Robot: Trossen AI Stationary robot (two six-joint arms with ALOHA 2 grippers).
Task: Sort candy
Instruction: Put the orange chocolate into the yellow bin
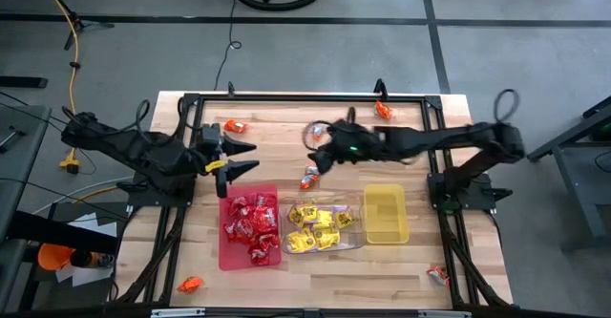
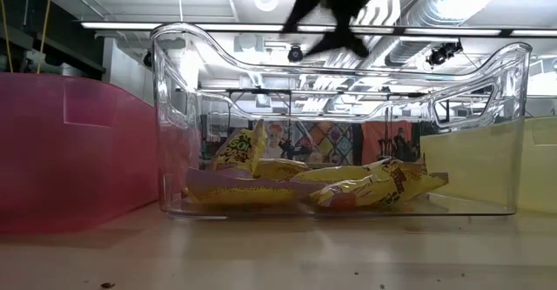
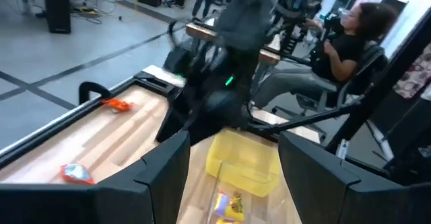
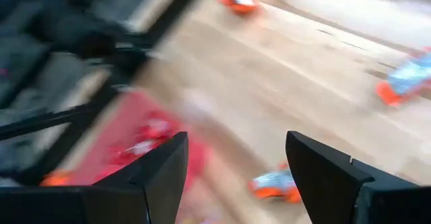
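The right gripper (image 1: 315, 158) has its fingers spread with nothing between them, moving at the centre of the high view well above an orange-and-silver candy (image 1: 310, 177) that lies on the wooden surface (image 1: 420, 261) near the far edge of the clear tray (image 1: 355, 244). The left gripper (image 1: 241, 159) is also spread and empty, left of centre above the far edge of the red tray (image 1: 221, 251), waiting. Sorted so far: red candy (image 1: 250, 227) fills the red tray, yellow candy (image 1: 315, 227) the clear tray, while the yellow tray (image 1: 386, 213) holds none. Orange pieces lie scattered: upper centre (image 1: 383, 110), upper left (image 1: 235, 125), lower left (image 1: 190, 284) and lower right (image 1: 439, 276). The step looks like reaching for the nearest orange candy; next the right fingers should drop straight down, straddle it, and close.
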